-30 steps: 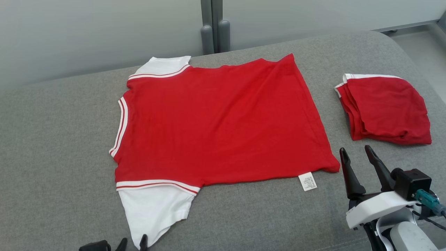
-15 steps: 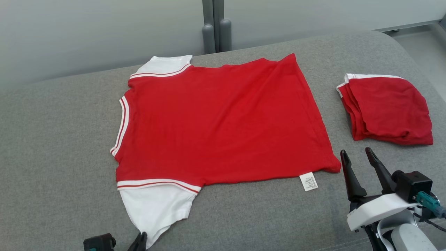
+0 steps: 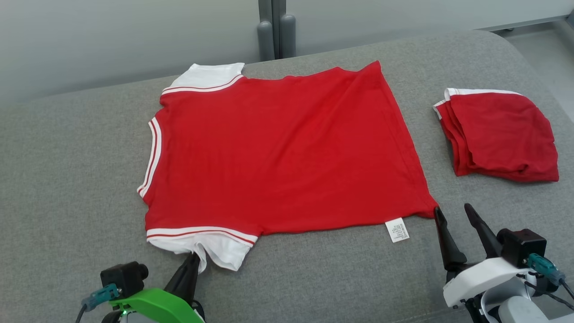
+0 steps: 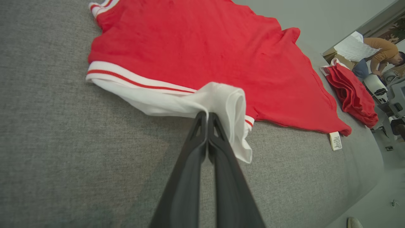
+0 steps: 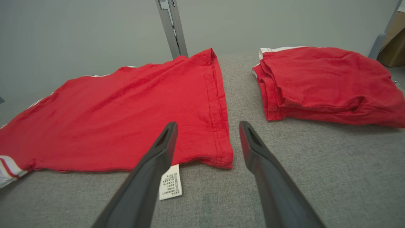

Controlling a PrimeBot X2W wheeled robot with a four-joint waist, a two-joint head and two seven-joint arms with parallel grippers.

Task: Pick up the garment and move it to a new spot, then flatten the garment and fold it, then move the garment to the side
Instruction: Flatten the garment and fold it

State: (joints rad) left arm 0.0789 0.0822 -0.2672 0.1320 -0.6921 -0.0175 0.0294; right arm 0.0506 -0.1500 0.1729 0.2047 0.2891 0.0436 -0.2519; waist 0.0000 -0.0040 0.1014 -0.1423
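The garment [image 3: 278, 152] is a red T-shirt with white sleeves, lying flat on the grey padded surface [image 3: 67, 179]. My left gripper [image 3: 195, 258] is shut on the edge of the near white sleeve [image 3: 219, 246]. In the left wrist view the left gripper [image 4: 205, 114] pinches the sleeve [image 4: 177, 101], which is lifted and bunched toward the shirt body. My right gripper [image 3: 453, 210] stands open just beside the shirt's near hem corner. In the right wrist view the right gripper [image 5: 208, 125] frames that corner of the garment [image 5: 133, 110], holding nothing.
A folded pile of red clothes [image 3: 497, 134] lies at the right of the surface, close to my right arm. A white care label [image 3: 397, 230] sticks out from the hem. A grey post [image 3: 271, 29] stands behind. A person [image 4: 379, 52] bends over far off.
My left gripper has shut on the near white sleeve and drawn it up toward the shirt body, so the sleeve now looks shorter and bunched. The head camera has shifted slightly.
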